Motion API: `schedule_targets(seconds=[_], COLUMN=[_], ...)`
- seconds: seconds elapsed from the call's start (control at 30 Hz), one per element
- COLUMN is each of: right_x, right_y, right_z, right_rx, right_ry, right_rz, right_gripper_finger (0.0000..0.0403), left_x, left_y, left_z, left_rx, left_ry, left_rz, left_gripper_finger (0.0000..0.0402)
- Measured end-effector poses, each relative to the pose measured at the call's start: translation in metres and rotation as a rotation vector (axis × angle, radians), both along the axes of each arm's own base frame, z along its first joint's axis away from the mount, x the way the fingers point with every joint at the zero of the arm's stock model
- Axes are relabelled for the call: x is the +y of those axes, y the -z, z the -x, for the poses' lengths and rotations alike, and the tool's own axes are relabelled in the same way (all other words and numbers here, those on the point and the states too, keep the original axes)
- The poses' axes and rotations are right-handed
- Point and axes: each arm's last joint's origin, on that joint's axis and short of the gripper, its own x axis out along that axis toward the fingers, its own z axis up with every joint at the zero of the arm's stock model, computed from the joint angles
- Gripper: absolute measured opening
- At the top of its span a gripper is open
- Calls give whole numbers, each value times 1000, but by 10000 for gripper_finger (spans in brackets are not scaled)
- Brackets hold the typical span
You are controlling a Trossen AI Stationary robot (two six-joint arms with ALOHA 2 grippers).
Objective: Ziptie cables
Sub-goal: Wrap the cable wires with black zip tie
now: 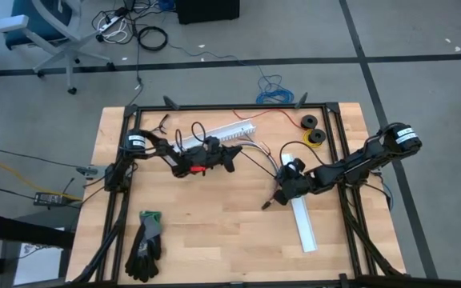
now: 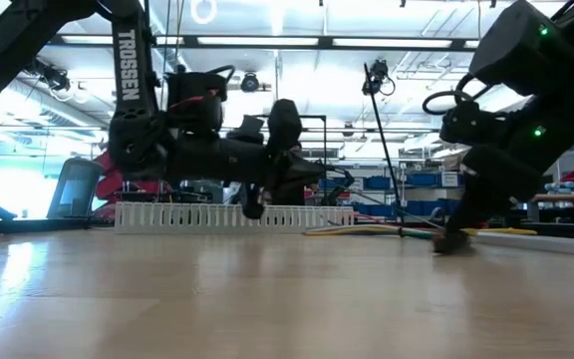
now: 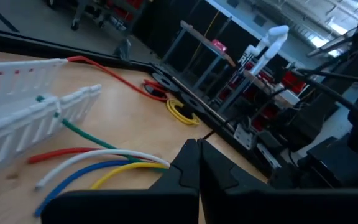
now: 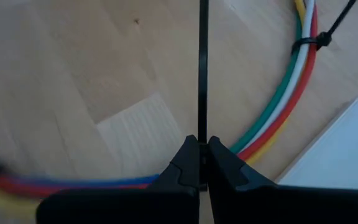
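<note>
The cables [image 4: 284,93], a bundle of yellow, green, white, blue and red wires, lie in a curve on the wooden table [image 1: 214,232] between my two arms. They are also in the high view [image 1: 261,154]. A black zip tie [image 4: 306,43] is wrapped around them. My left gripper [image 1: 234,158] hovers level and shut just left of the bundle, past the loose wire ends [image 3: 104,163]. My right gripper [image 1: 272,202] slants down at the table beside the bundle, shut on a black zip-tie strap [image 4: 202,68]. My left gripper pinches a thin black strap [image 3: 219,129] between its fingertips, coming in level from the table's left. The strap runs from the tips toward the right arm, clear of the table. Which tie it belongs to I cannot tell. My right gripper pinches the black strap's near end [image 4: 202,127] between its two fingers, slanting down from the table's right. The fingers lie along the strap. The strap runs straight ahead of the tips over the wood beside the cables.
One white slotted channel [image 1: 232,130] lies at the far side by the left arm. Another channel [image 1: 304,224] lies under and in front of the right arm. A single red wire [image 1: 274,114] and small wire coils [image 1: 312,132] sit at the far right. Gloves [image 1: 144,244] lie near left.
</note>
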Motion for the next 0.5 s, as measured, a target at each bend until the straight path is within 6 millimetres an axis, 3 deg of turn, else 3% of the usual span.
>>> schedule_targets(seconds=[0.27, 0.5], right_x=[4, 5], right_y=[0, 0], right_z=[1, -1], right_rx=[-9, -28], right_ry=[10, -13], right_rz=[-18, -8], right_gripper_finger=[5, 14], left_x=[-1, 1], left_y=[4, -2], left_z=[14, 9], left_rx=[-24, -53], left_ry=[-29, 37], left_rz=[20, -15], left_gripper_finger=[0, 5])
